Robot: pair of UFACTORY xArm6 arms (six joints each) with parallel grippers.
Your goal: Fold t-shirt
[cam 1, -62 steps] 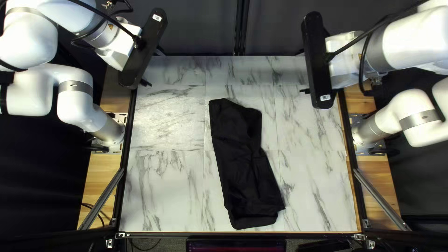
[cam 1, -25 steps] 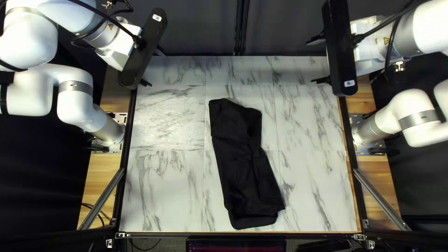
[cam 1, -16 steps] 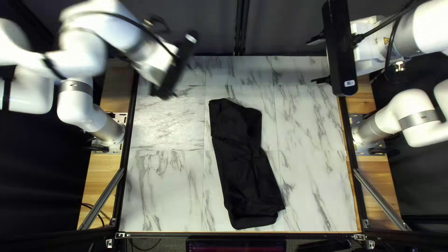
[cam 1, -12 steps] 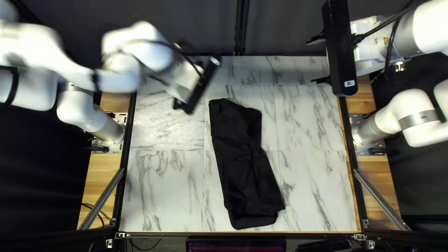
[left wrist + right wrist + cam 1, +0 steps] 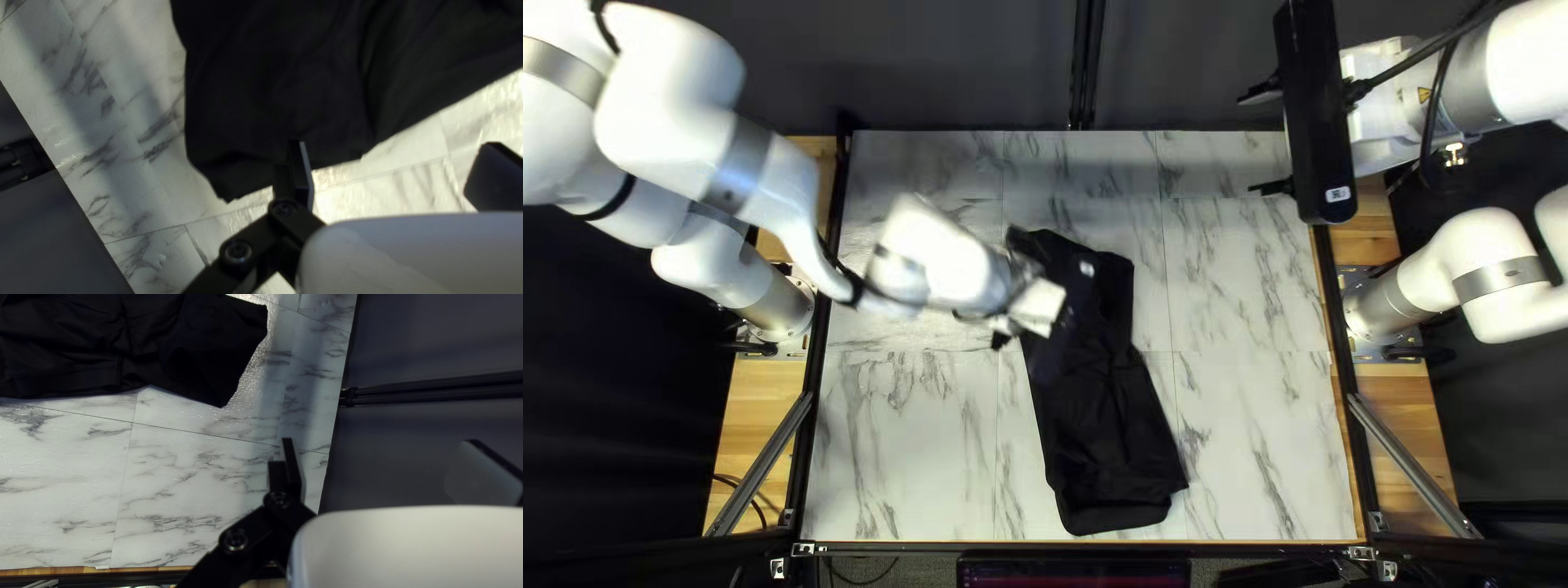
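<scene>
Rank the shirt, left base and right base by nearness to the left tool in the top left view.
Nearest to the left tool:
1. Shirt, mid-table.
2. Left base, at the left edge.
3. Right base, at the right edge.

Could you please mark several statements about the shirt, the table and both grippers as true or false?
1. The black T-shirt lies on the marble-patterned table. True.
2. The left gripper is shut on the T-shirt. False: it is open.
3. The right gripper is open. True.
4. The right gripper is directly over the T-shirt. False: it is off to the shirt's side, toward the right arm.
5. A dark curtain hangs behind the table's far edge. True.
</scene>
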